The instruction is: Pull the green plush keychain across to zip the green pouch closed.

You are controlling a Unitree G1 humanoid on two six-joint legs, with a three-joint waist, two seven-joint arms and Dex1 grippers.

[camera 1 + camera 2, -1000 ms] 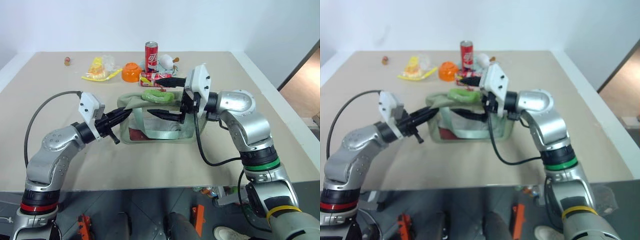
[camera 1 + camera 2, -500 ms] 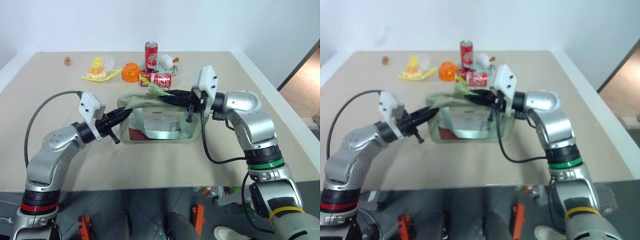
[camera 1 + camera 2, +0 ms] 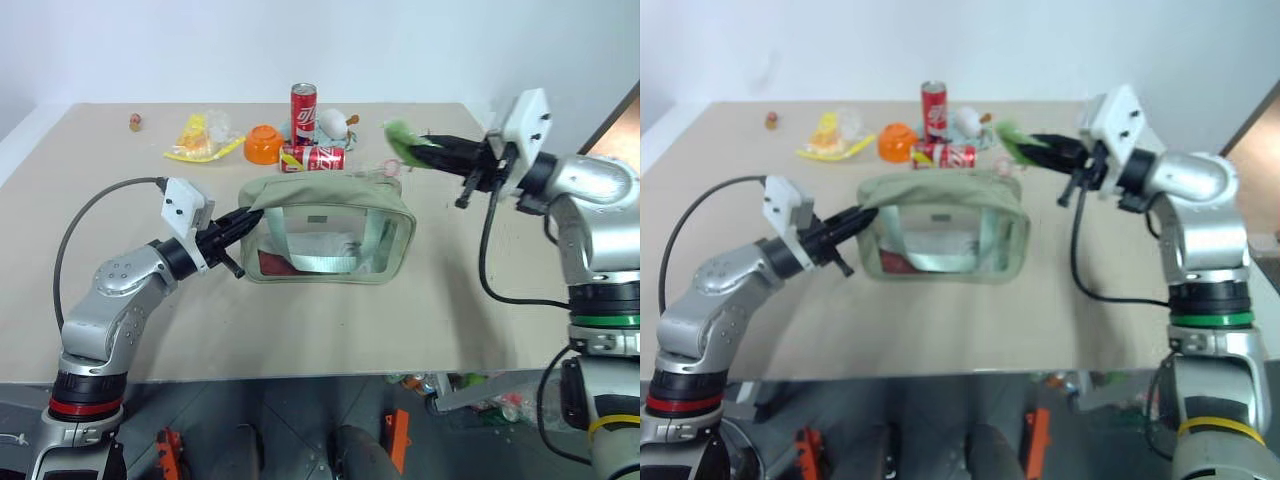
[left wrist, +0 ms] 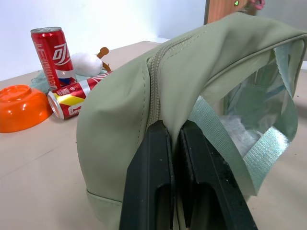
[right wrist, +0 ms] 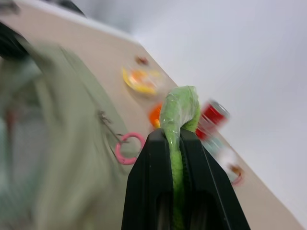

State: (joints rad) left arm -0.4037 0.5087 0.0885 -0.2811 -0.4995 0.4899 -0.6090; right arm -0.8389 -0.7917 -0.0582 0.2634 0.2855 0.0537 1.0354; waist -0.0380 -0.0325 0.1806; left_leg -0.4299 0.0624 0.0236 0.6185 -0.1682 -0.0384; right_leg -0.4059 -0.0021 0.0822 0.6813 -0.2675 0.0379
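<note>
Keychain pinched in the right gripper, off to the pouch's right

The right gripper (image 3: pixel 432 155) is clamped on the keychain (image 3: pixel 402 140), held up in the air past the pouch's (image 3: pixel 325 232) right end, apart from the fabric. The left gripper (image 3: pixel 243 215) is closed on the pouch's left top corner by the zipper. The pouch sits upright on the table (image 3: pixel 300 320), cans behind it.

green pouch (image 3: pixel 320 205) was matt sage cloth with a glossy clear plastic window; green plush keychain (image 3: pixel 402 137) fuzzy; soda cans (image 3: pixel 303 108) shiny metal; table (image 3: pixel 120 290) matt
</note>
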